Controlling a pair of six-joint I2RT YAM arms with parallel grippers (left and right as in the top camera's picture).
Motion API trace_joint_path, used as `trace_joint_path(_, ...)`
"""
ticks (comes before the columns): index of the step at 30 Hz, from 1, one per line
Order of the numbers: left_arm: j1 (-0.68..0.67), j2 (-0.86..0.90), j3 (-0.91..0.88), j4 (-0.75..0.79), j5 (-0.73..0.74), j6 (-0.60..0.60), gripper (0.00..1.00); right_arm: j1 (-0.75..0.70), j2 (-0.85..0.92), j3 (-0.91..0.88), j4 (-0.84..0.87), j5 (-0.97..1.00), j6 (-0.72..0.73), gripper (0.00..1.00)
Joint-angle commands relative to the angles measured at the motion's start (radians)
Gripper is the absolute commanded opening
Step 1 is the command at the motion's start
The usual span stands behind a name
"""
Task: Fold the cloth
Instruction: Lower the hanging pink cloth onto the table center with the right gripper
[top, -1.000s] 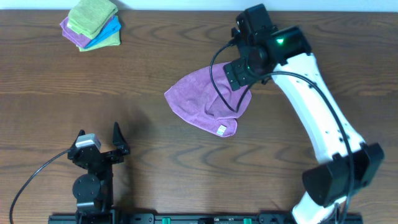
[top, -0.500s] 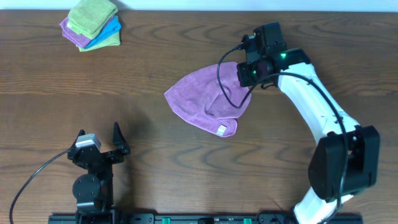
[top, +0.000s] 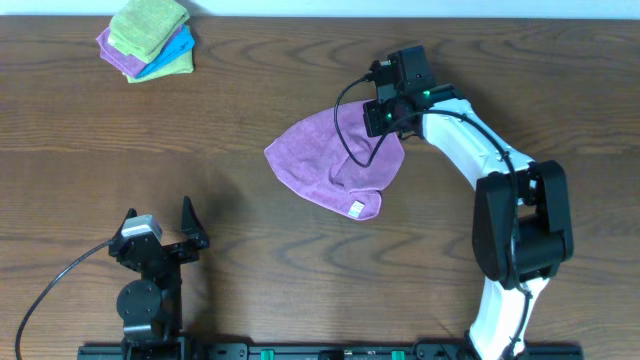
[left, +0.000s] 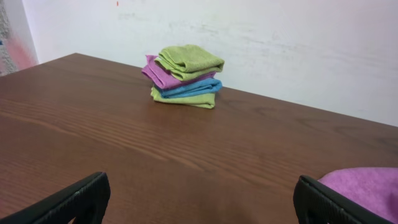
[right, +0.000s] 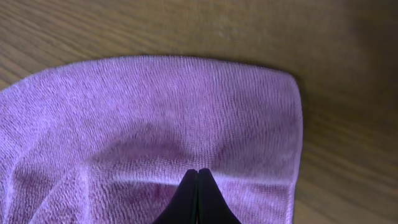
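At the wooden table's (top: 250, 90) near edge, the left gripper (top: 158, 210) has its jaws spread wide. The cloth (top: 325, 165), soft, lilac and rounded, lies mid-table. The right gripper (right: 198, 173), jaws pressed together, is above it. A pile of folded cloths (top: 148, 38) sits at the far left corner.

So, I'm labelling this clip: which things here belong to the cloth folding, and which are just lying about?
In the job: the lilac cloth; the right gripper, shut above it; the left gripper, open, away from it.
Lying about: the stack of folded cloths, green, blue and purple, well apart from the lilac one.
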Motion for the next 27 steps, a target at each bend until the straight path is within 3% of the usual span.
trace_joint_path(1, -0.003, -0.005, -0.018, -0.049, -0.008, 0.000, 0.95, -0.003, 0.022, 0.001, 0.025, 0.014, -0.059, 0.01)
trace_joint_path(20, -0.003, -0.005, -0.018, -0.049, -0.008, 0.000, 0.95, -0.013, 0.167, 0.001, 0.146, 0.018, -0.058, 0.01)
trace_joint_path(27, -0.003, -0.005, -0.018, -0.049, -0.008, 0.000, 0.96, -0.014, 0.219, 0.006, 0.214, 0.171, -0.055, 0.01)
